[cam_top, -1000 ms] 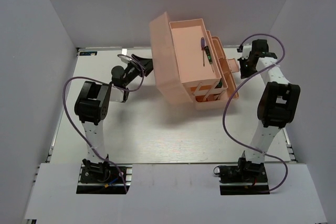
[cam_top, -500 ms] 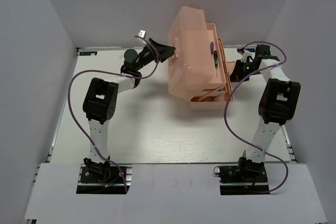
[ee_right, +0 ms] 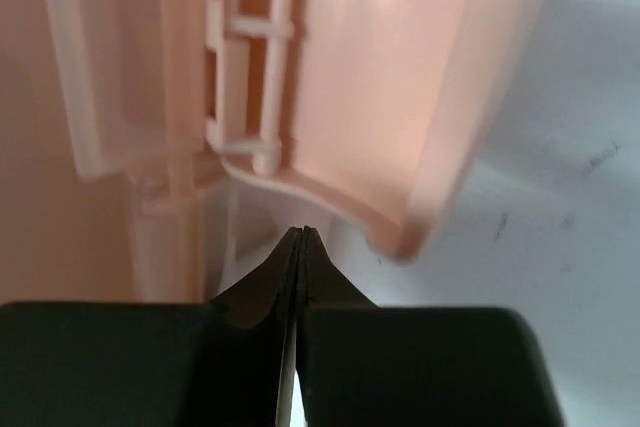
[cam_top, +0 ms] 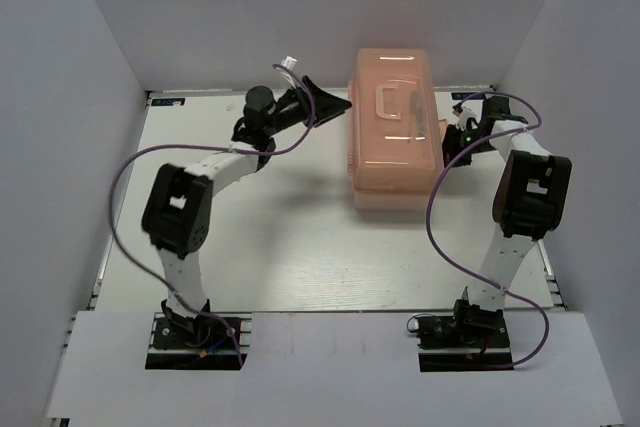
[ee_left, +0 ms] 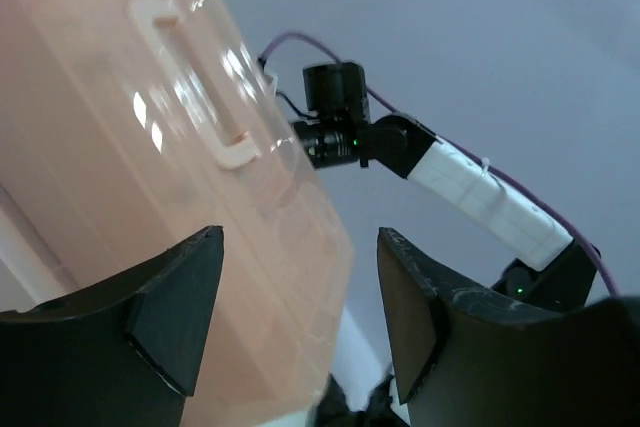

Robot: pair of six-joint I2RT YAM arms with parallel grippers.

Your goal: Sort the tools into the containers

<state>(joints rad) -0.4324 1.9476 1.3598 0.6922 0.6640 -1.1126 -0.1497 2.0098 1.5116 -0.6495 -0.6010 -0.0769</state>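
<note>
The peach-pink toolbox (cam_top: 395, 147) stands at the back of the table with its lid down and the lid handle (cam_top: 388, 102) facing up. A slim dark tool (cam_top: 413, 112) shows faintly through the lid; the other tools are hidden. My left gripper (cam_top: 338, 105) is raised at the lid's left edge. In the left wrist view it (ee_left: 300, 332) is open, with the lid (ee_left: 120, 167) just past its left finger (ee_left: 175, 312) and nothing gripped. My right gripper (ee_right: 300, 235) is shut and empty, its tips against the toolbox's right side (ee_right: 380, 77) by the tier links (ee_right: 250, 77).
White walls close in the table (cam_top: 280, 237) at the back and on both sides. Each arm trails a purple cable (cam_top: 440, 207). In the left wrist view the right arm (ee_left: 470, 192) reaches in behind the toolbox.
The lid has swung over from open to shut and the tiers have folded in. My left gripper followed it up and to the right. The right gripper stayed at the toolbox's right side.
</note>
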